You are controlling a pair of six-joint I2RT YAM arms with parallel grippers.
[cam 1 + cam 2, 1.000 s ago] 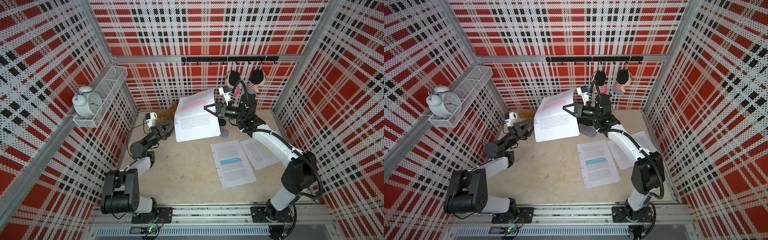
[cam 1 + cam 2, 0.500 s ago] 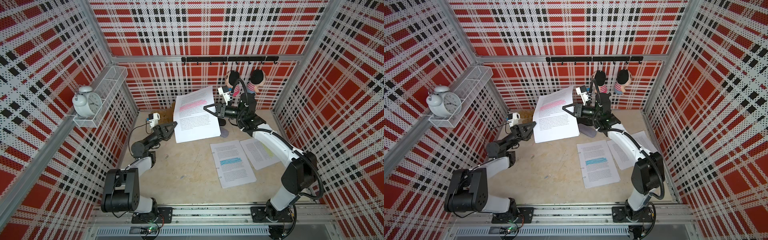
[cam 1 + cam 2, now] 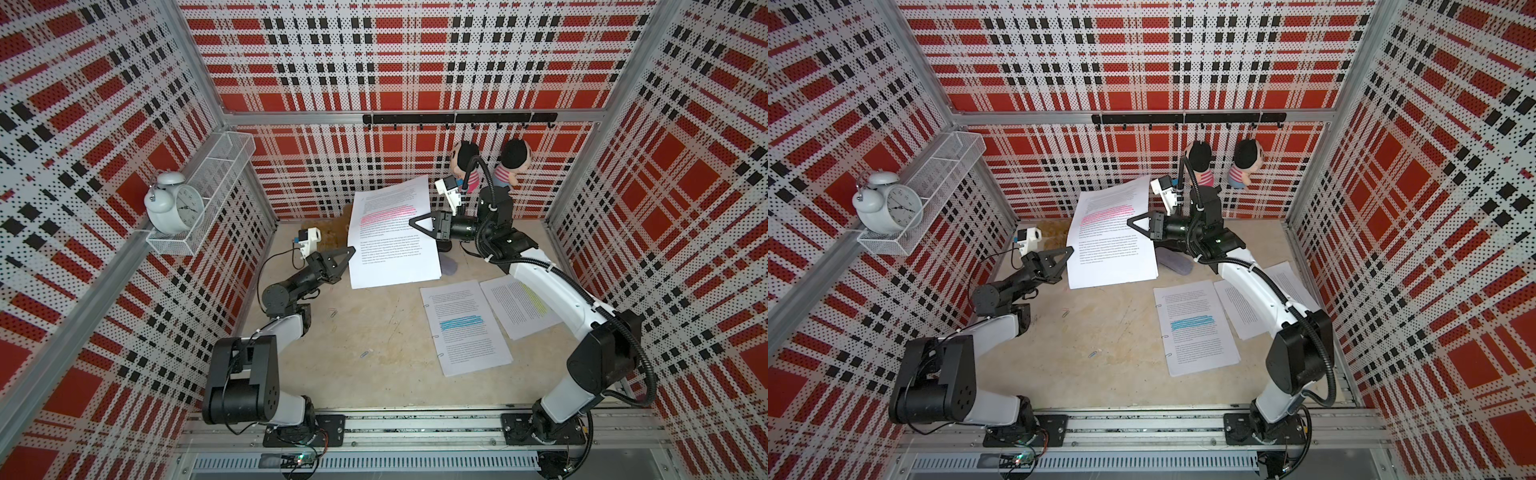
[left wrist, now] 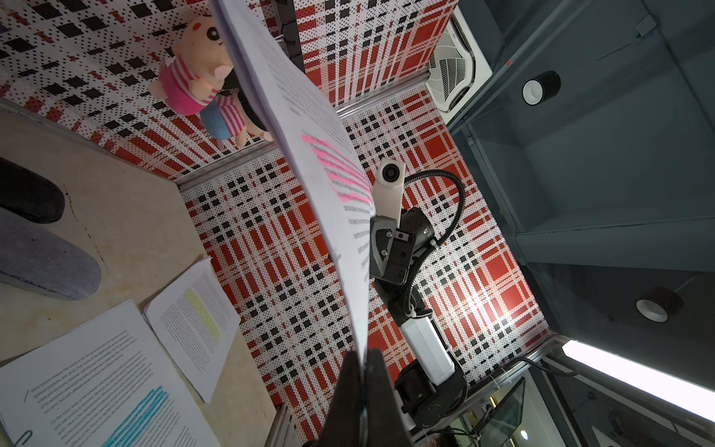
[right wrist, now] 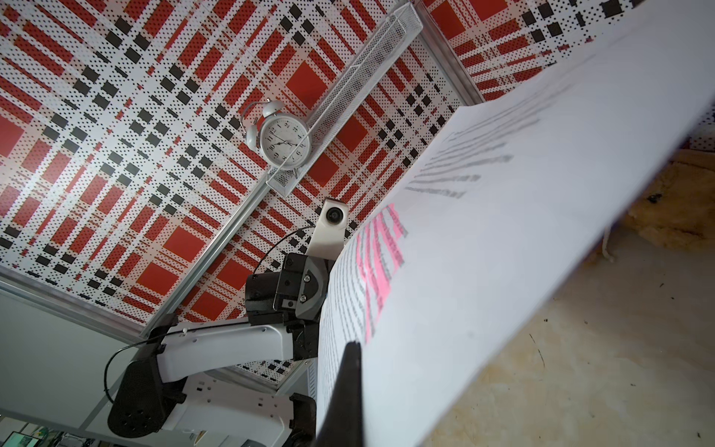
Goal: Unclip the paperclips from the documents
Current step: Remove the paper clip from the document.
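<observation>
Above the table (image 3: 374, 332), your left gripper (image 3: 353, 249) and right gripper (image 3: 412, 222) each pinched an edge of the pink-marked document (image 3: 390, 249), light, floppy paper probably best held at its margins.

I'm looking into a booth closed on three sides by red, black and white plaid walls (image 3: 395, 54), dotted with holes and framed by grey metal posts (image 3: 195, 62). The counter (image 3: 374, 374) is beige and scuffed. On the left wall, a white wire shelf (image 3: 224, 166) carries a white alarm clock (image 3: 176, 205). A black hook rail (image 3: 457, 118) crosses the back wall, with two plush dolls (image 3: 513, 164) just below it. Overhead I see a ceiling vent (image 4: 452, 65) and a lit strip light (image 4: 634, 381).
</observation>
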